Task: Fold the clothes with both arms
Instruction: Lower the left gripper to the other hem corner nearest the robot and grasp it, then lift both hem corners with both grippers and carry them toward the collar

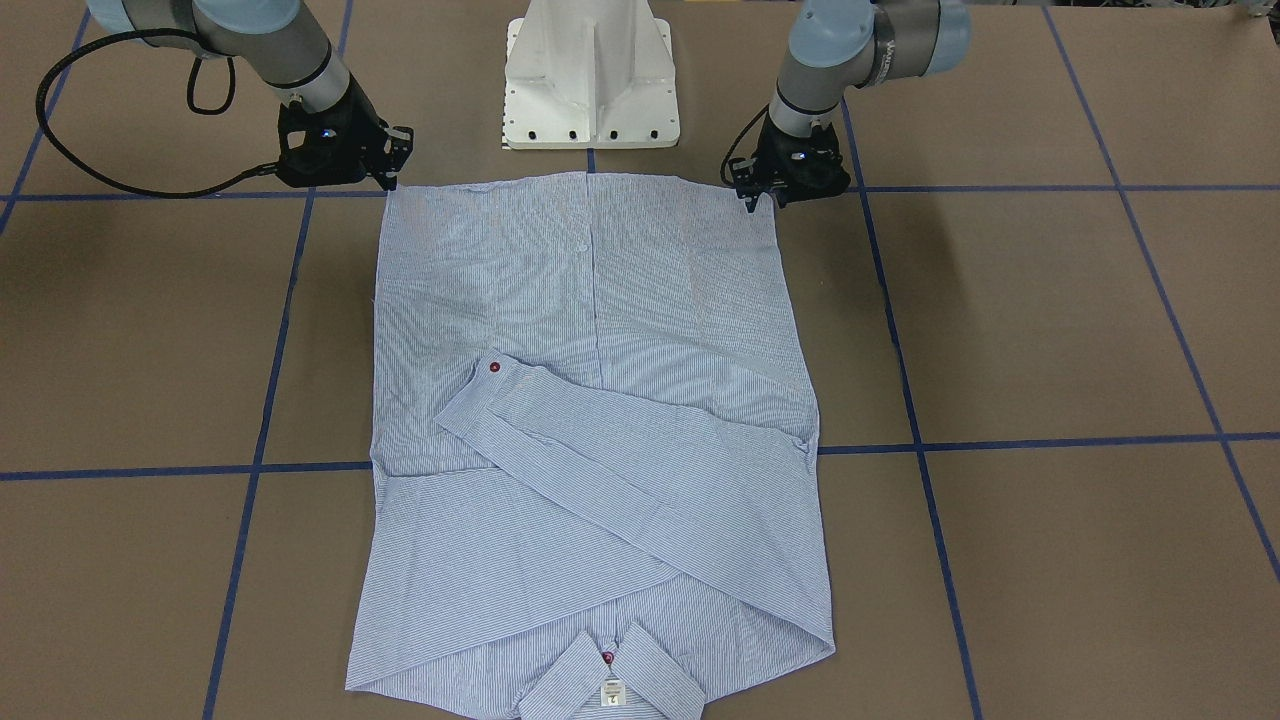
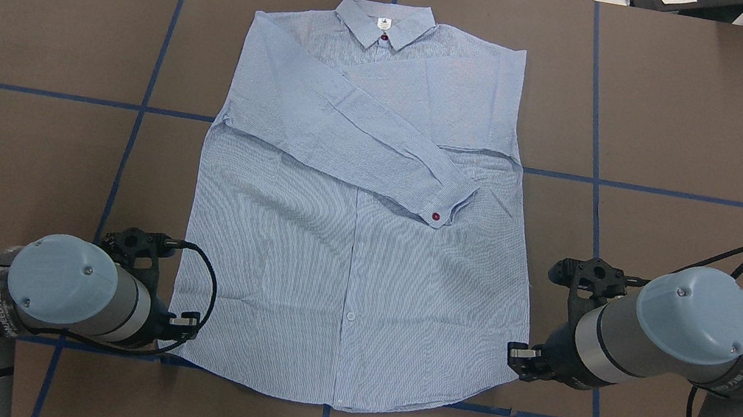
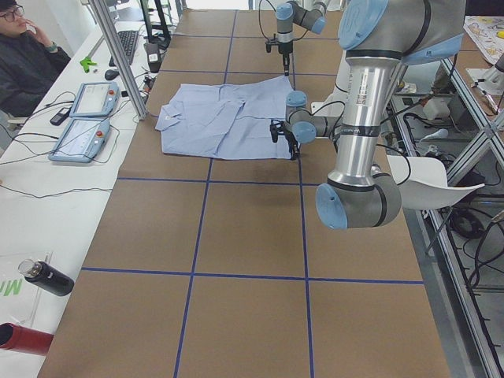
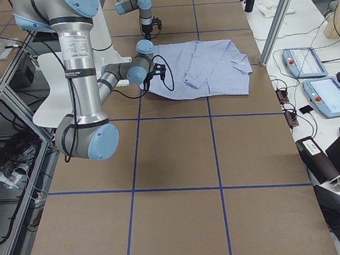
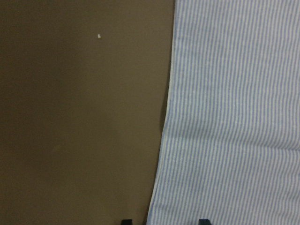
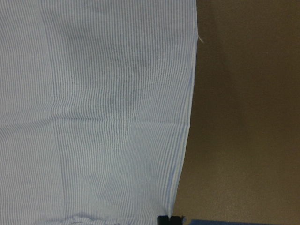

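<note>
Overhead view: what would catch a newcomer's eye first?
A light-blue striped shirt lies flat in the middle, its collar at the far end. One sleeve is folded slantwise across its chest. The left pincer and right pincer sit at the two near hem corners.

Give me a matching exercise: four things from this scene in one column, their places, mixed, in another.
1 collar
2 red-buttoned cuff
3 left claw
4 right claw

A hem corner of the shirt, robot's right
B across the shirt's front
C shirt's end farthest from the robot
D hem corner, robot's left

Pairs: 1-C, 2-B, 3-D, 4-A
</note>
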